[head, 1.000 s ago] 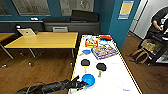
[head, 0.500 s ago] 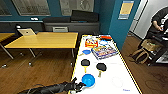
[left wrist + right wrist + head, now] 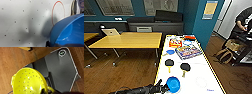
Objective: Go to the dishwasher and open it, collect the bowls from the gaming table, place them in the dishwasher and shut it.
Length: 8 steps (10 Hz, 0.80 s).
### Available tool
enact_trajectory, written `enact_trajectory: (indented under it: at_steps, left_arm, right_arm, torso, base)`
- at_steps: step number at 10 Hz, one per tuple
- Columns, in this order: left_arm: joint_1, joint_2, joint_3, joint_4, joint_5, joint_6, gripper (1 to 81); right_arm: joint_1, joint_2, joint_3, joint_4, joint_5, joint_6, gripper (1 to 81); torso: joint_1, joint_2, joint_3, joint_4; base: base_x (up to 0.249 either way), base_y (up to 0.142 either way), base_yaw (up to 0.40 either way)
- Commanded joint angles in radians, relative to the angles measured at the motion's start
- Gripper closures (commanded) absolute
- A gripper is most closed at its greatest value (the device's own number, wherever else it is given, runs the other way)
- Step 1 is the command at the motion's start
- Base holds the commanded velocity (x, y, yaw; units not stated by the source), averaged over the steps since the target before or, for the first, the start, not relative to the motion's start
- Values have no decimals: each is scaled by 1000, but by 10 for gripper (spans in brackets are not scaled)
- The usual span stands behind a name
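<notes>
Still pinching blue bowl [image 3: 173, 84] by rim w/ left end effector [image 3: 164, 88] at near edge of gaming counter [image 3: 201, 72], barely shifting vs. a sec ago, while clamping yellow-green bowl [image 3: 28, 83] in right end effector [image 3: 46, 90] over floor [image 3: 10, 62], so prob. finishing pickup.

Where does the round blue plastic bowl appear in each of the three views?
Head view: the round blue plastic bowl sits at the near end of the long white table, at the left gripper.
Left wrist view: the bowl shows large against the speckled white tabletop.
Right wrist view: not in it; a yellow-green perforated bowl appears.
Shared landmark: the white tabletop.
</notes>
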Motion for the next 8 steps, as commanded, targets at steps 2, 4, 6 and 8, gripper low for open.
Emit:
enact_trajectory:
  at_steps: [2,4,6,8]
  left_arm:
    - [-98,-1,73,167,80,-5,811]
    - [-150,-44,188,222,87,-3,811]
    - [-181,-89,283,263,94,-3,811]
    - [-204,-153,403,296,94,-3,811]
  right_arm:
    - [36,-11,-4,-13,-45,-1,811]
    - [34,-12,3,-15,-45,-1,811]
    - [33,-12,4,-15,-45,-2,811]
    - [33,-20,21,-15,-45,-2,811]
  torso:
    - [0,0,0,0]
    - [0,0,0,0]
    - [0,0,0,0]
    - [0,0,0,0]
  base:
    - [0,0,0]
    - [0,0,0]
    - [0,0,0]
    - [0,0,0]
